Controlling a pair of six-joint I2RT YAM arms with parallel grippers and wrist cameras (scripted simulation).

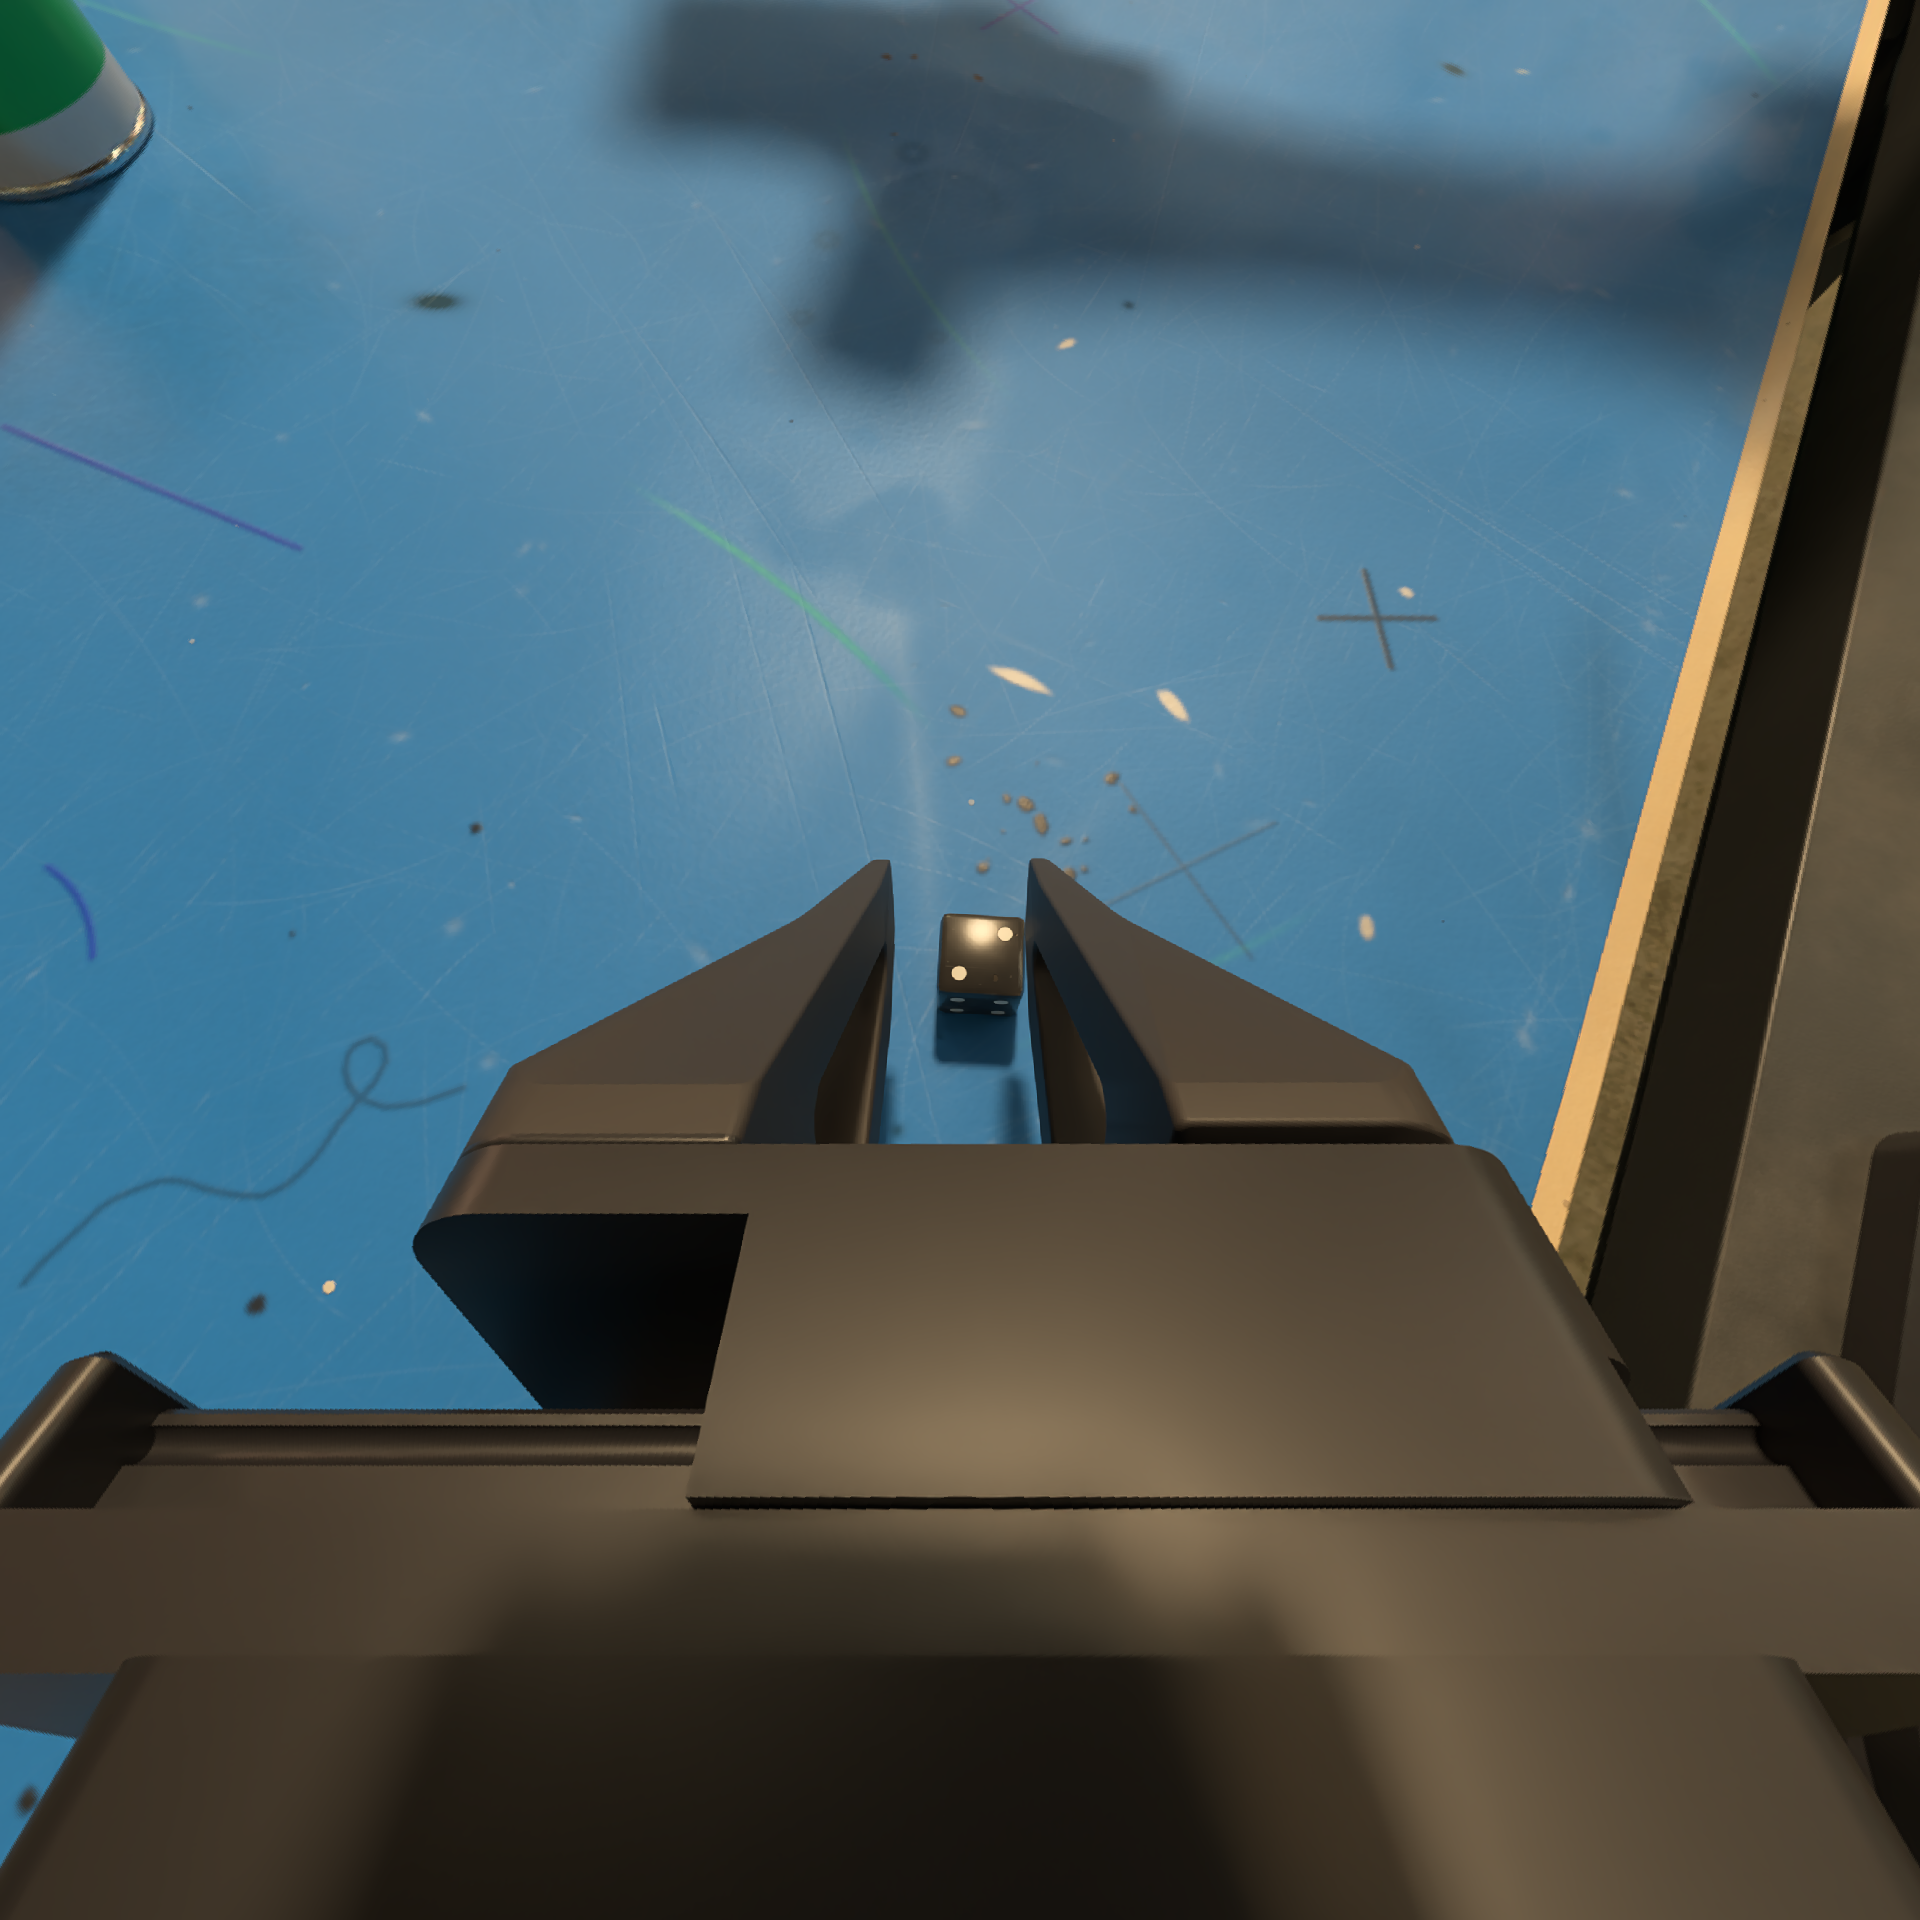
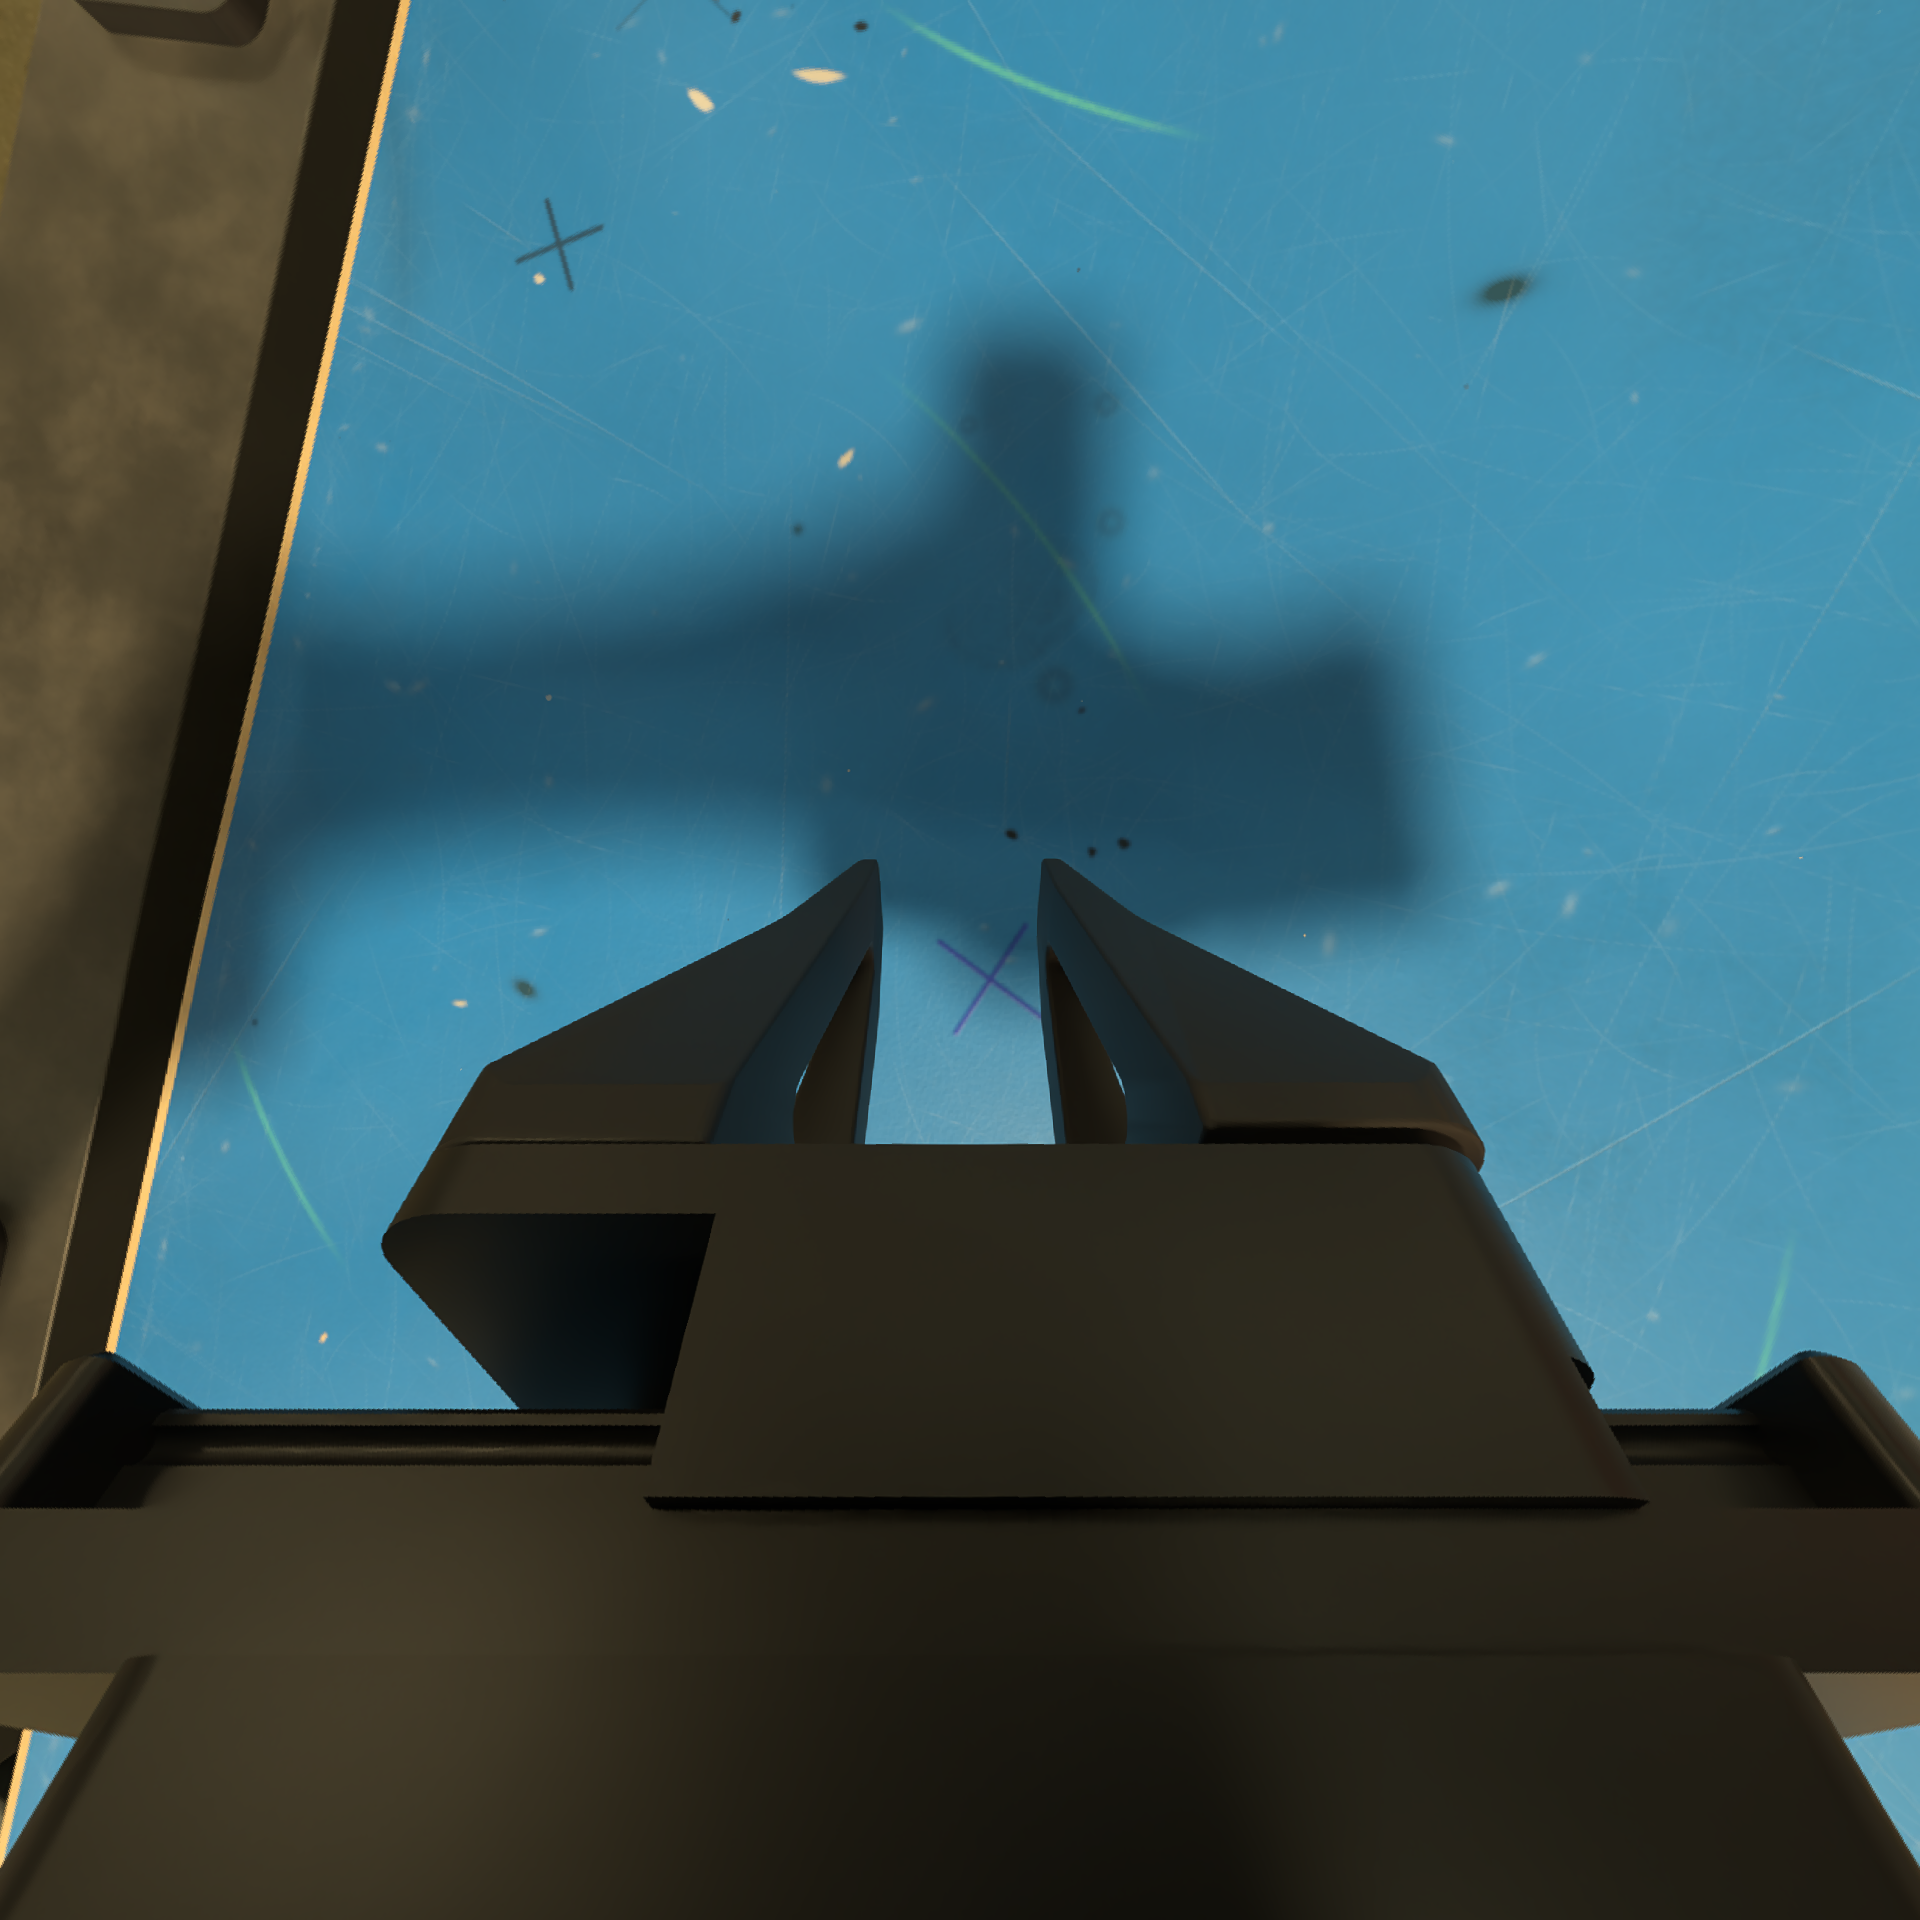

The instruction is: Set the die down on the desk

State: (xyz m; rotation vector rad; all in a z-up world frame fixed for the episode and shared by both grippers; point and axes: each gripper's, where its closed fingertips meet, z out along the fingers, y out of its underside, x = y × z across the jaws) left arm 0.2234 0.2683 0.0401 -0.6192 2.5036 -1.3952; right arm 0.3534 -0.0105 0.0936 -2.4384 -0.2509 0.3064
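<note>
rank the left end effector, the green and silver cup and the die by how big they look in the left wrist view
1. left end effector, though it sits nearest the camera
2. green and silver cup, cut off at the corner
3. die, smallest by far

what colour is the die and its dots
The die is black with white dots, seen best in the left wrist view, between the left gripper's fingers.

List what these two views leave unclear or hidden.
- Left wrist view: whether the die rests on the desk or hangs just above it; the viewing angle hides its underside.
- Left wrist view: the green and white object is cut off by the top left corner.
- Left wrist view: whether the left gripper touches the die's right side.
- Right wrist view: the die is out of frame; the right gripper holds nothing.
</note>
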